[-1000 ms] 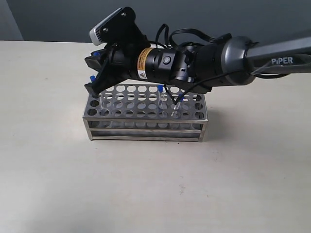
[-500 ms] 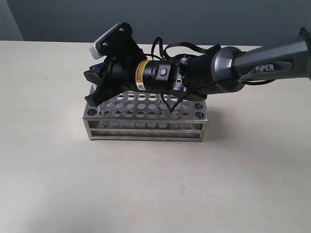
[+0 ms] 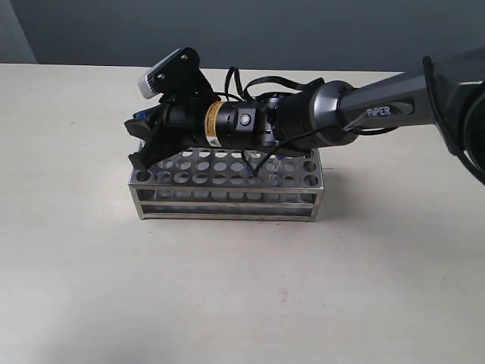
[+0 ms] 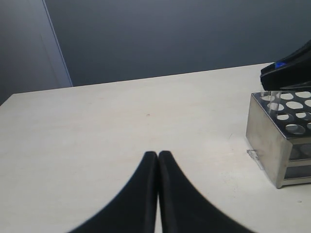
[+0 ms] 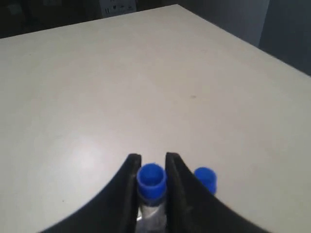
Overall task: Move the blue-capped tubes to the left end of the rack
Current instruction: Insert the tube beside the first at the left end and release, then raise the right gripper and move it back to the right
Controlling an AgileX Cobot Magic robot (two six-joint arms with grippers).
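Fingers (image 5: pixel 127 175) of the right gripper (image 5: pixel 152 158) pinch a blue-capped tube (image 5: pixel 150 178) at the rack (image 3: pixel 227 199) left end, left gripper (image 4: pixel 158 156) closed tight

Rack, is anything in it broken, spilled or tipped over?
Nothing stands out. The rack sits flat on the table, with no spill seen. The right gripper grips one blue-capped tube at the rack's left end, beside another blue cap. The arm hides much of the rack's top, so I can't check there.
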